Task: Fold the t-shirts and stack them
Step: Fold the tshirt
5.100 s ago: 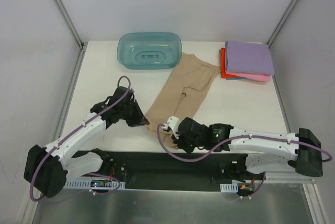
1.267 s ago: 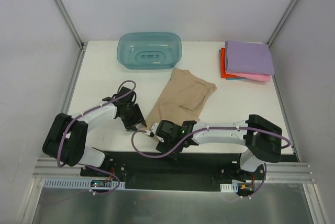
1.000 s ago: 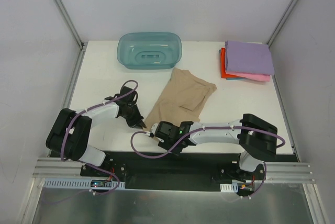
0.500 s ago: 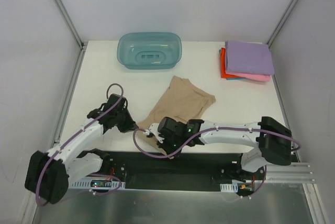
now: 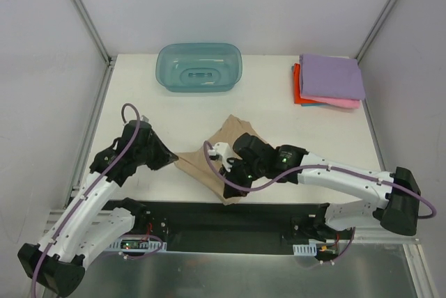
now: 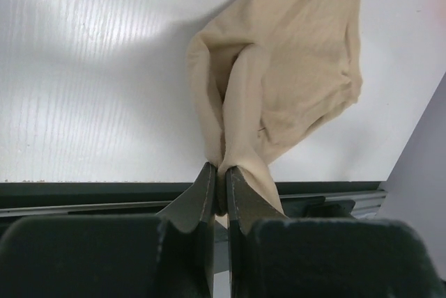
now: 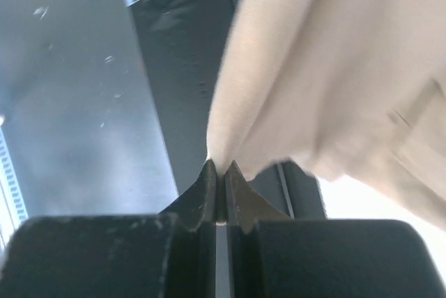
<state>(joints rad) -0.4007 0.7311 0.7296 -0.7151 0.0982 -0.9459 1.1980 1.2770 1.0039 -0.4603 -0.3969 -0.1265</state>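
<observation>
The tan-beige t-shirt (image 5: 209, 166) is bunched near the table's front edge, held off the surface between both arms. My left gripper (image 5: 172, 159) is shut on its left edge; the left wrist view shows cloth (image 6: 279, 82) pinched between the fingers (image 6: 203, 193). My right gripper (image 5: 230, 190) is shut on the shirt's near corner, with cloth (image 7: 334, 68) hanging over the black base rail in the right wrist view. A folded stack, lilac-purple t-shirt (image 5: 333, 75) on top of pink (image 5: 341, 102) and red-orange (image 5: 297, 89), lies at the back right.
A translucent teal tub (image 5: 199, 67) stands at the back centre of the white table (image 5: 139, 96). The black base rail (image 5: 209, 218) runs along the near edge. Grey walls enclose the left, right and back.
Both arms have lifted and pulled the tan shirt toward the front edge; it went from lying flat and long to bunched and raised. The left arm swung out leftward.
</observation>
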